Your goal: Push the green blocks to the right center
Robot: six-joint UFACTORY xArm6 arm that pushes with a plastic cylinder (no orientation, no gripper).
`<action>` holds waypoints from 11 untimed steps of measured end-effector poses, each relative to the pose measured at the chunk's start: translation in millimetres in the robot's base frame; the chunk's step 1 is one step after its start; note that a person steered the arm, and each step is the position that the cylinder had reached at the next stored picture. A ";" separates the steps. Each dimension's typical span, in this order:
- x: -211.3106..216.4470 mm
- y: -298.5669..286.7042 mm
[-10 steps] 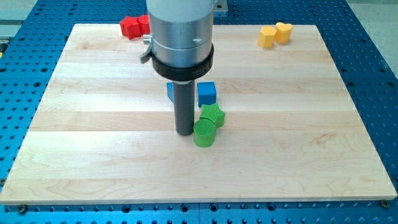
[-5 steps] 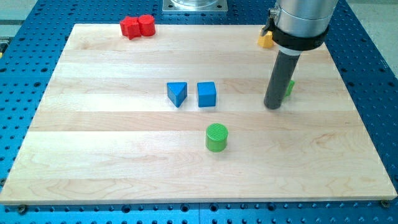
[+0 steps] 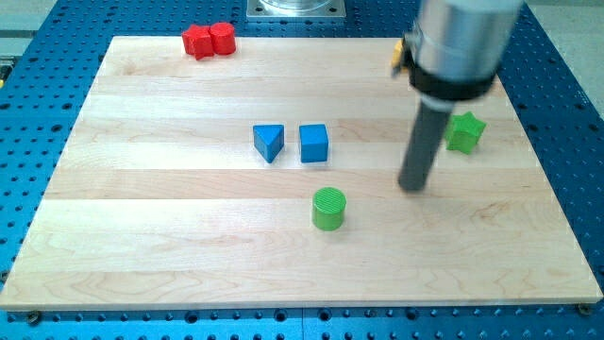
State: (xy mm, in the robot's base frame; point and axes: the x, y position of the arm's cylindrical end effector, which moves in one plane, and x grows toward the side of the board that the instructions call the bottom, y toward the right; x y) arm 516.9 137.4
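Wooden board (image 3: 189,246) on blue perforated table | green cylinder (image 3: 329,209) nearest, lower centre | tip (image 3: 412,186) touches no block, between cylinder and green star (image 3: 464,132) | star near right edge | blue triangle (image 3: 269,143), blue cube (image 3: 313,144) mid | red blocks (image 3: 209,41) far, yellow block (image 3: 400,55) partly hidden

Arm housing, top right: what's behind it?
A sliver of yellow block shows at the housing's left edge; the rest is covered. My tip sits between green cylinder and green star.

Grey metal cylinder, black collar, dark rod.
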 end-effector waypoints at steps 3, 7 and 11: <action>25.3 -109.2; -43.4 -79.1; -110.4 -39.5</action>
State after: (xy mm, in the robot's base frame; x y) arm 406.5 98.0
